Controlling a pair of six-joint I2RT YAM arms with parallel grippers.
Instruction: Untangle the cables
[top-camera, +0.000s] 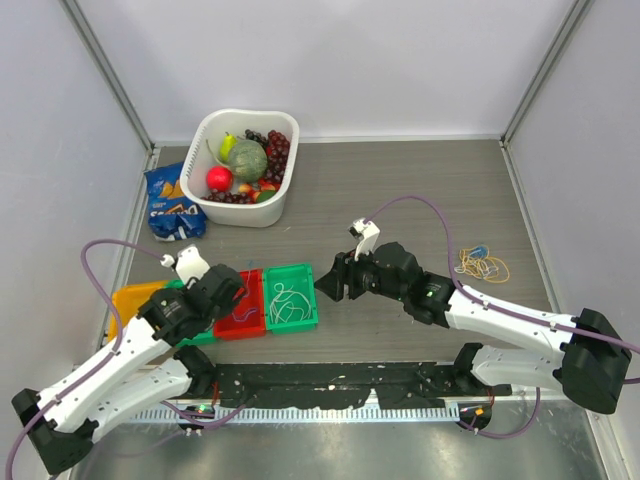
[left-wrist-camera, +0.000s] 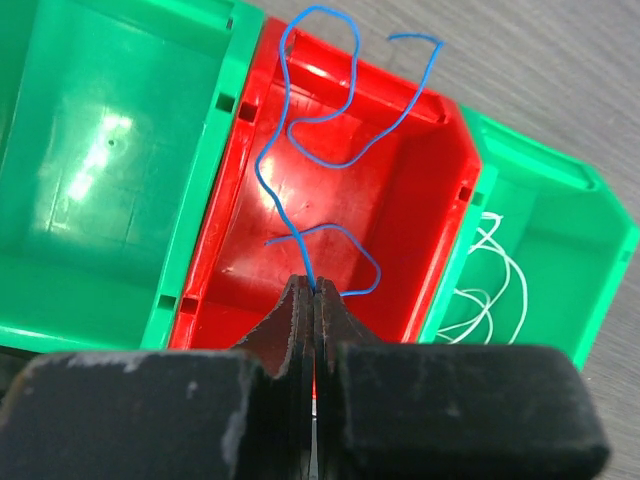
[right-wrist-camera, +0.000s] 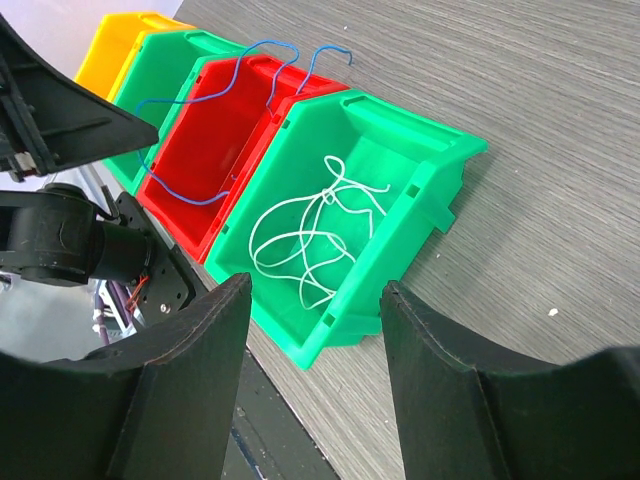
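The blue cable (left-wrist-camera: 260, 175) dangles over the red bin (left-wrist-camera: 400, 200), clamped in the left gripper (left-wrist-camera: 313, 290), while white cables (right-wrist-camera: 335, 190) lie in the green bin (right-wrist-camera: 420, 160) at its 3 o'clock, near the right gripper (right-wrist-camera: 315, 290), its fingers spread apart.

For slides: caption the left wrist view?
Left pincer shut on the blue cable over the red bin; white cables in right green bin.

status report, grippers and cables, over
Left gripper shut on blue cable over red bin. Right gripper open, facing white cable in green bin. Tangle on table, right side.
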